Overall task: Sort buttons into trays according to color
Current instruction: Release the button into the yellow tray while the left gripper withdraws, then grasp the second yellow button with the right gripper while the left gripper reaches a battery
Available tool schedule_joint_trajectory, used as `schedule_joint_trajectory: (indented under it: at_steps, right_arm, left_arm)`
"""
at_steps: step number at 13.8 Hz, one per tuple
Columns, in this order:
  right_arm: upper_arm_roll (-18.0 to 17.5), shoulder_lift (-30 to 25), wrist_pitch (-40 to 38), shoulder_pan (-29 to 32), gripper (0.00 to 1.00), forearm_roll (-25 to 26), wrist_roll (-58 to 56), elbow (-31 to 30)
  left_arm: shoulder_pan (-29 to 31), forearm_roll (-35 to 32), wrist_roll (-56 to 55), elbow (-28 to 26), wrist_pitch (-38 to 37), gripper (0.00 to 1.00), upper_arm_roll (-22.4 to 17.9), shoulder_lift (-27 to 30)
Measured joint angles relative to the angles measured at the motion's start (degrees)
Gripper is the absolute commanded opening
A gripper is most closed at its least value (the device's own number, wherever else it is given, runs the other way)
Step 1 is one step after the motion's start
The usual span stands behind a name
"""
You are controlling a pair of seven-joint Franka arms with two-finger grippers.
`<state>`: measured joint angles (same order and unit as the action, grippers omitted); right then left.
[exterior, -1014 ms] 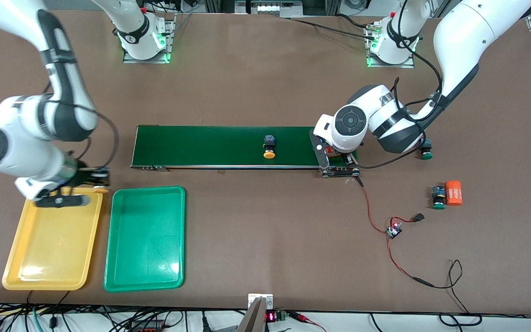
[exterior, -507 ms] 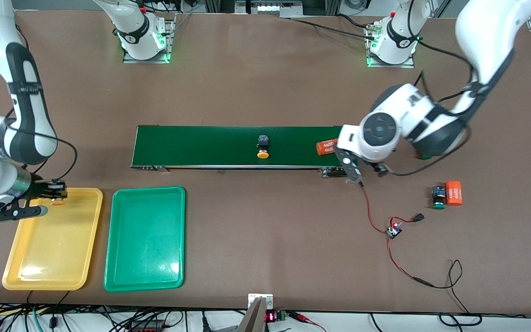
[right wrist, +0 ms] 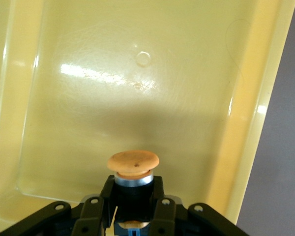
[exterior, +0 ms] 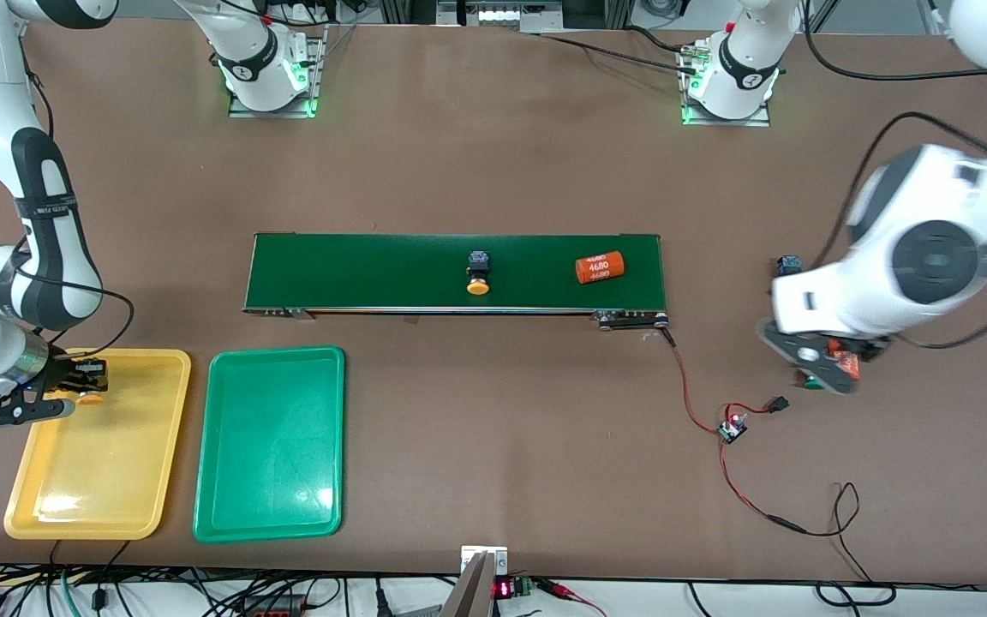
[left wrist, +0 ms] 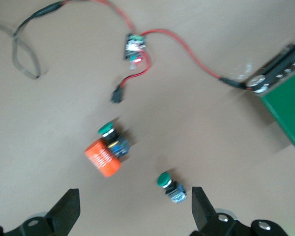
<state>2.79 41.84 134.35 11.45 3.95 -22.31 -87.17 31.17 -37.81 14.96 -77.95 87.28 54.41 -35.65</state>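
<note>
The right gripper [right wrist: 132, 209], jaws clamped on an orange-capped button [right wrist: 132, 164], hangs over the yellow tray [exterior: 129, 506], matching its color. The left gripper [left wrist: 132, 211], jaws wide open, hovers above two green-capped buttons [left wrist: 170, 186] on the counter [exterior: 493, 154], likely choosing one.

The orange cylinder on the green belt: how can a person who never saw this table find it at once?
Find the long dark-green conveyor belt in the table's middle. The orange cylinder lies on it near the left arm's end, on its side. Unlike the orange-capped button on the same belt, it is all orange, larger, and printed "4680".
</note>
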Motion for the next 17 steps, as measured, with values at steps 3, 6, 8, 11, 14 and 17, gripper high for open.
schedule_joint_trajectory:
  at_steps: [3, 6, 8, 11, 14, 17]
  right_arm:
    - [0.0, 1.0, 0.8, 0.4, 0.99, 0.0, 0.0, 0.0]
    - [-0.2, 1.2, 0.9, 0.6, 1.00, 0.0, 0.0, 0.1]
    - [-1.1, 0.2, -1.8, 0.4, 1.00, -0.8, 0.1, 0.2]
    - [-2.6, -4.8, -13.2, -1.5, 1.00, -4.3, 4.9, 0.0]
    - [-3.1, -12.5, -18.8, -6.9, 1.00, -4.8, 13.9, -2.7]
    - [-3.3, -20.0, -22.3, -11.6, 1.00, -9.7, 20.4, -7.9]
  left_arm:
    - [0.0, 0.5, -0.1, 3.8, -0.4, 1.00, -5.7, -0.2]
    - [-0.2, 11.3, -0.5, 6.1, 1.7, 1.00, -14.6, -0.8]
    - [-2.5, 23.1, -0.4, 6.1, 2.9, 1.00, -25.6, -0.7]
    - [-10.2, 28.6, 0.6, 2.6, 12.0, 1.00, -41.5, -1.0]
    - [-14.7, 28.7, 2.9, -7.0, 31.0, 1.00, -48.8, -0.7]
    - [-16.9, 30.7, 7.7, -16.3, 44.5, 1.00, -53.3, -0.4]
